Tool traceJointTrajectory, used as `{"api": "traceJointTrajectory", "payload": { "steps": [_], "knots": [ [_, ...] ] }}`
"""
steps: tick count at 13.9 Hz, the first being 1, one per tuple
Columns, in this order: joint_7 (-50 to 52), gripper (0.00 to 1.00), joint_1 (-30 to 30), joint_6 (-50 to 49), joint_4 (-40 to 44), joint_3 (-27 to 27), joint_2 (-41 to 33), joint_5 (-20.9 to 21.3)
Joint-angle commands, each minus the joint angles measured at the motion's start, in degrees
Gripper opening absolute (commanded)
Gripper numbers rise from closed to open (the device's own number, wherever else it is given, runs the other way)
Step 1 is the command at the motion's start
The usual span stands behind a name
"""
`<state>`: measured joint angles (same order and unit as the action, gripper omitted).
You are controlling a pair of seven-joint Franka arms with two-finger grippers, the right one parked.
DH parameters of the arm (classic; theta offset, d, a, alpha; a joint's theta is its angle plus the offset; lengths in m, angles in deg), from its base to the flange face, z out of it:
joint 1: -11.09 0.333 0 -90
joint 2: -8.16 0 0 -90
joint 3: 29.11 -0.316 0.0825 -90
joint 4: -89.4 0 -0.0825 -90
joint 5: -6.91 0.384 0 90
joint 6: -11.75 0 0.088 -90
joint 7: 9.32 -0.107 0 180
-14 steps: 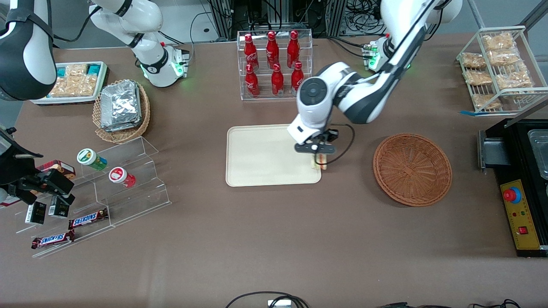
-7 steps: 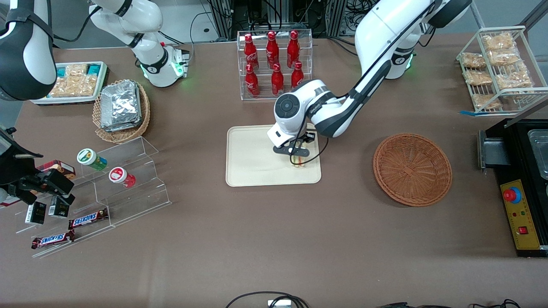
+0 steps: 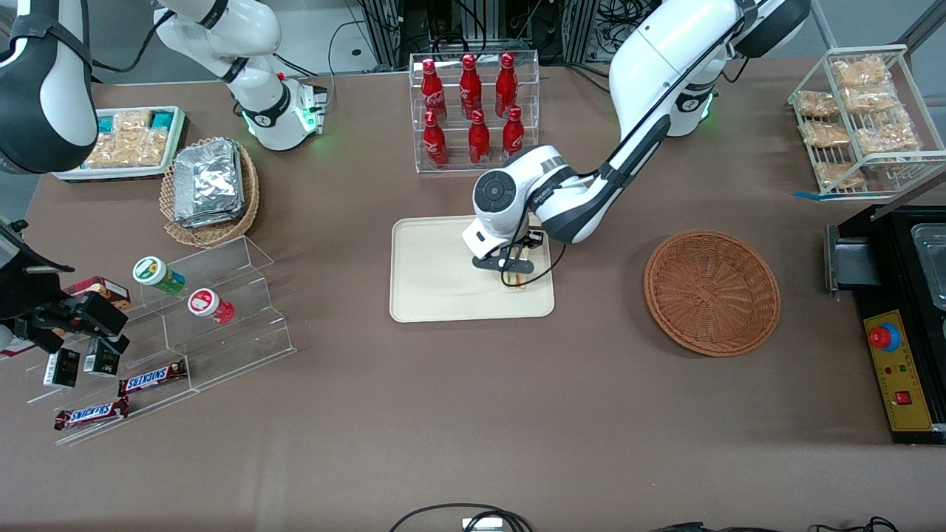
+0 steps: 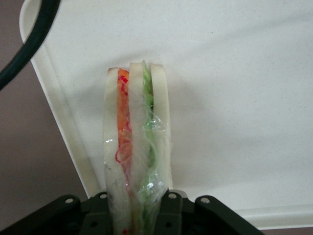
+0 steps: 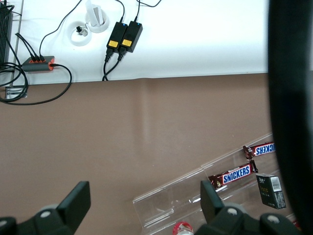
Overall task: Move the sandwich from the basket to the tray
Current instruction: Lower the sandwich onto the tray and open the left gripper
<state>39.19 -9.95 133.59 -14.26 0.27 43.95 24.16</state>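
My left gripper (image 3: 516, 275) is shut on the clear-wrapped sandwich (image 3: 516, 278) over the cream-beige tray (image 3: 443, 273), near the tray's edge toward the working arm's end. In the left wrist view the sandwich (image 4: 137, 147) stands on edge between the black fingers (image 4: 168, 215), white bread with orange, red and green layers, its tip at or just above the tray surface (image 4: 234, 98). The reddish-brown wicker basket (image 3: 712, 292) lies empty toward the working arm's end of the table.
A clear rack of red bottles (image 3: 473, 111) stands just farther from the camera than the tray. A tan basket of foil packets (image 3: 209, 188), a white snack tray (image 3: 126, 144) and acrylic steps with snacks (image 3: 185, 318) lie toward the parked arm's end. A wire rack (image 3: 865, 118) and black box (image 3: 898, 310) lie toward the working arm's end.
My gripper carried the sandwich from the tray's rim nearest the basket to over the tray's inside, then held almost still over the last half second.
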Motion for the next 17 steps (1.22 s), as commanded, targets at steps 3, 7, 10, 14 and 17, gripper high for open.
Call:
{"api": "traceJointTrajectory", "payload": {
  "steps": [3, 7, 10, 14, 17],
  "knots": [
    [1.76, 0.99, -0.49, -0.81, 3.19, -0.37, 0.33, 0.24],
    [1.76, 0.99, 0.56, -6.85, 11.27, -0.55, -0.11, -3.62],
    [3.24, 0.99, 3.46, -11.35, 16.46, -0.55, -0.72, -3.80],
    [9.49, 0.99, 8.11, -12.93, 18.23, -0.64, -4.05, -3.45],
    [8.97, 0.99, 13.64, -17.14, 18.32, -0.64, -8.35, -3.45]
  ]
}}
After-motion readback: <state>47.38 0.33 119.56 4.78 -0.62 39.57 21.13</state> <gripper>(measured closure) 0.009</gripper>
